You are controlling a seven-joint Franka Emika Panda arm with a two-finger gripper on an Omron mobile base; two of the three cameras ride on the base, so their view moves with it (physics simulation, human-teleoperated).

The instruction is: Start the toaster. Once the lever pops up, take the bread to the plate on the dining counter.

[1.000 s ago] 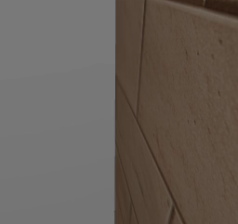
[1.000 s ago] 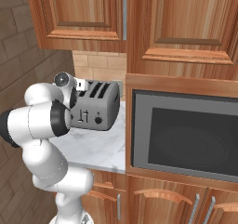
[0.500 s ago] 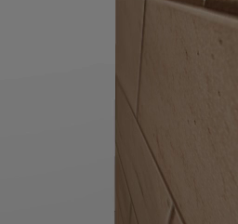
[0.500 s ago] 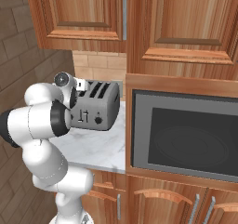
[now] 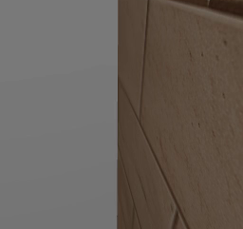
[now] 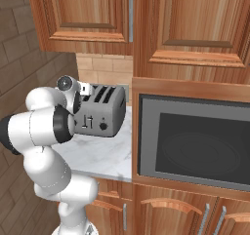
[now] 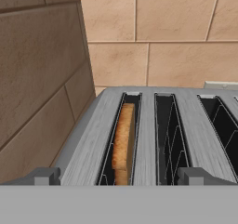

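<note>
Reddish wood cabinets (image 6: 185,24) with raised panels hang over a white-grey marbled counter (image 6: 100,156), and tan tile plus rough brown brick (image 5: 190,119) close off the corner. You've got the toaster (image 6: 100,113) sitting on that marble, a boxy brushed silver-grey thing with darker ends, pushed up near the tile backsplash and just left of the built-in black-glass microwave (image 6: 195,144). From the hand view you're looking down along its ribbed metal top at the long narrow slots; the bread (image 7: 123,141), a brown slice with a darker crust, stands on edge in the leftmost slot, mostly sunk in with its top edge about level with the rim. Your gripper (image 7: 118,175) hovers right over the near edge of the toaster, fingertips (image 7: 44,175) spread wide either side of the bread slot and the one beside it, holding nothing. The white arm (image 6: 44,131) is folded up at the toaster's left end
</note>
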